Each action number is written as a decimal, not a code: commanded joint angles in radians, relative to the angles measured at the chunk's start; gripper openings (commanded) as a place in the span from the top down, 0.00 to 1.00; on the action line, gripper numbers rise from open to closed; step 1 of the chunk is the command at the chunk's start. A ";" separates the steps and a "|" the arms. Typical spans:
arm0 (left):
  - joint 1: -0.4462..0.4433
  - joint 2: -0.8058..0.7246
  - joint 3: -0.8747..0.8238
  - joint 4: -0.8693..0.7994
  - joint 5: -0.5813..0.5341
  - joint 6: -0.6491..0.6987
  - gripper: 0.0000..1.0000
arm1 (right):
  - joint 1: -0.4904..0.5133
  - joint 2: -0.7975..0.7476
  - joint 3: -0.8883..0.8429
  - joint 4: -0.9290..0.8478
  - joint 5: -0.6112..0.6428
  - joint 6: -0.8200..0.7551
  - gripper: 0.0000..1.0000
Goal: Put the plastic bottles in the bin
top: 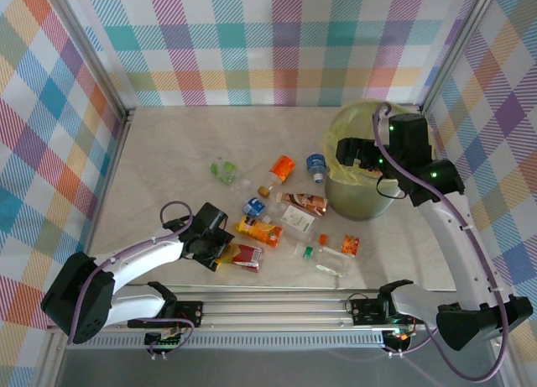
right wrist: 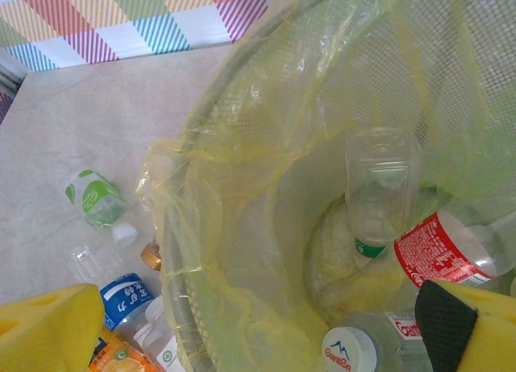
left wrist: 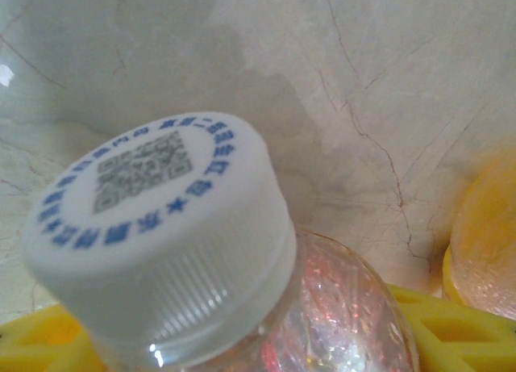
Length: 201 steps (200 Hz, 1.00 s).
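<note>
Several plastic bottles lie scattered mid-table, among them an orange one (top: 283,166), a copper-brown one (top: 304,203) and an orange-labelled one (top: 258,230). My left gripper (top: 221,251) is low at the near left of the pile, its yellow fingers (left wrist: 451,323) pressed on both sides of a clear red-labelled bottle (left wrist: 355,307) whose white cap (left wrist: 161,227) looms close. The grey-green bin (top: 361,194) with its yellow bag stands at the right. My right gripper (right wrist: 258,344) hangs open over the bin's mouth (right wrist: 266,227), nothing between its fingers. Inside lie a clear bottle (right wrist: 379,186) and a red-labelled bottle (right wrist: 439,251).
A crushed green bottle (top: 223,169) lies apart at the left of the pile, and a clear bottle with a green cap (top: 323,257) lies near the front edge. Plaid walls enclose the table on three sides. The far strip of the marble top left of the bin is bare.
</note>
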 commanded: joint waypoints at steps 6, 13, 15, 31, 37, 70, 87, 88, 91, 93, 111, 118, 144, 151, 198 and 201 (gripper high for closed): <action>0.003 -0.059 0.040 -0.033 -0.044 0.010 0.48 | 0.000 -0.019 -0.009 0.018 0.004 -0.022 0.00; 0.006 -0.078 0.051 -0.055 -0.057 0.016 0.49 | -0.001 -0.019 -0.008 0.018 0.004 -0.020 0.00; 0.007 -0.085 0.054 -0.064 -0.063 0.017 0.49 | 0.000 -0.019 -0.008 0.020 0.004 -0.020 0.00; 0.012 -0.134 0.076 -0.117 -0.095 0.026 0.50 | 0.001 -0.018 -0.008 0.022 0.001 -0.017 0.00; 0.014 -0.152 0.084 -0.138 -0.107 0.029 0.51 | 0.000 -0.018 -0.007 0.021 -0.001 -0.016 0.00; 0.030 -0.234 0.124 -0.217 -0.154 0.055 0.51 | 0.000 -0.012 0.007 0.021 -0.004 -0.010 0.00; 0.045 -0.268 0.142 -0.237 -0.163 0.073 0.52 | -0.001 -0.005 0.022 0.013 -0.010 -0.008 0.00; 0.046 -0.271 0.143 -0.237 -0.164 0.073 0.52 | 0.000 -0.005 0.023 0.012 -0.011 -0.008 0.00; 0.048 -0.277 0.147 -0.241 -0.167 0.076 0.52 | 0.001 -0.003 0.026 0.010 -0.013 -0.008 0.00; 0.049 -0.280 0.149 -0.244 -0.169 0.078 0.52 | 0.000 -0.003 0.028 0.010 -0.012 -0.008 0.00; 0.060 -0.304 0.175 -0.260 -0.188 0.108 0.54 | 0.000 -0.002 0.038 0.009 -0.028 -0.005 0.00; 0.063 -0.311 0.186 -0.267 -0.198 0.122 0.54 | -0.001 -0.003 0.040 0.009 -0.033 -0.004 0.00; 0.083 -0.327 0.223 -0.270 -0.214 0.170 0.56 | 0.000 -0.006 0.047 0.009 -0.041 0.000 0.00; 0.087 -0.327 0.234 -0.270 -0.216 0.182 0.56 | -0.002 -0.009 0.051 0.007 -0.040 0.000 0.00; 0.119 -0.316 0.321 -0.244 -0.253 0.287 0.58 | 0.000 -0.013 0.064 0.004 -0.062 0.009 0.00; 0.120 -0.313 0.327 -0.240 -0.254 0.295 0.58 | 0.000 -0.013 0.064 0.003 -0.065 0.010 0.00</action>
